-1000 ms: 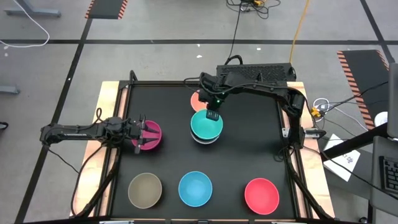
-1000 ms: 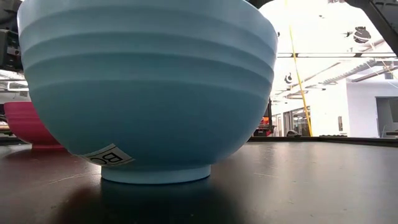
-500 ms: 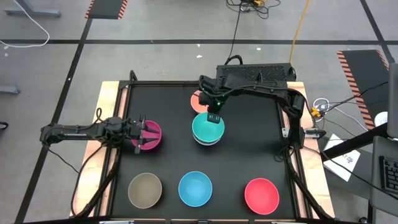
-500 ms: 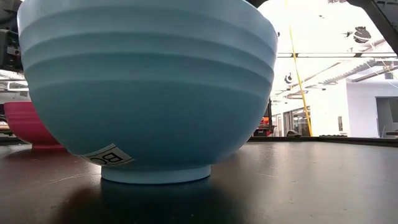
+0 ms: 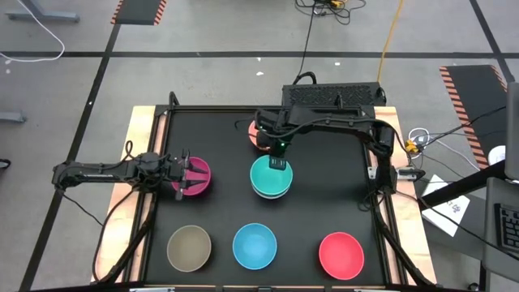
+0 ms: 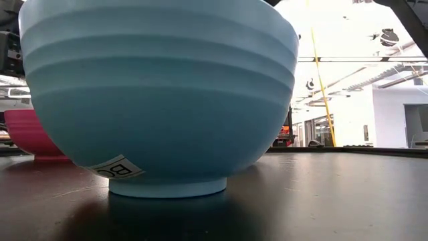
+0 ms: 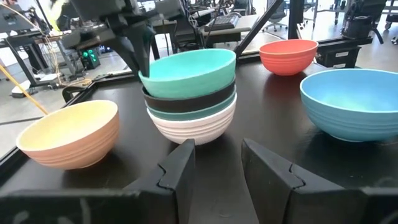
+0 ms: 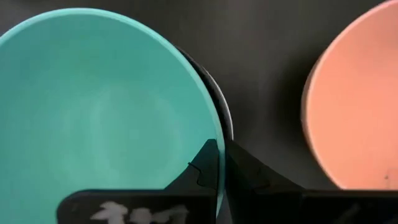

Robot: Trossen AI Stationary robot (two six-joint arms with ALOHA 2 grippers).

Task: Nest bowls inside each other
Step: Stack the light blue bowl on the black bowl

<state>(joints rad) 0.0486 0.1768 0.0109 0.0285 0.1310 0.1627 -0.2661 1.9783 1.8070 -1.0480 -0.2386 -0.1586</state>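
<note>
1. Five bowls sit singly on the black table [image 5: 340, 211]: a magenta bowl [image 5: 198, 173] at the left, a peach-orange bowl [image 5: 256, 134] toward the far edge, and a near row of an olive-brown bowl [image 5: 189, 247], a light blue bowl [image 5: 255, 245] and a red bowl [image 5: 340, 254].
2. One stack [image 5: 270, 179] stands mid-table. The left wrist view shows its layers: a teal bowl [image 7: 186, 65] on top, a black bowl [image 7: 193, 100] under it, a thin darker green-looking rim below that, and a white bowl [image 7: 196, 124] at the bottom.
3. That makes at least eight bowls visible, and a ninth if the green rim is its own bowl.
4. The right gripper [image 5: 277, 162] is at the far rim of the stack. In the right wrist view its fingers [image 8: 205, 165] are pinched together on the teal bowl's rim, one inside and one outside.
5. The peach-orange bowl lies just behind the right gripper, apart from the stack.
6. The left gripper [image 5: 183, 174] reaches in from the left edge, with its fingers over the magenta bowl's left rim.
7. In the left wrist view its fingers [image 7: 180, 168] stand partly apart with a clear gap; I cannot tell whether they clamp the magenta rim.
8. The low view is filled by the light blue bowl, with the magenta bowl behind it.
</note>
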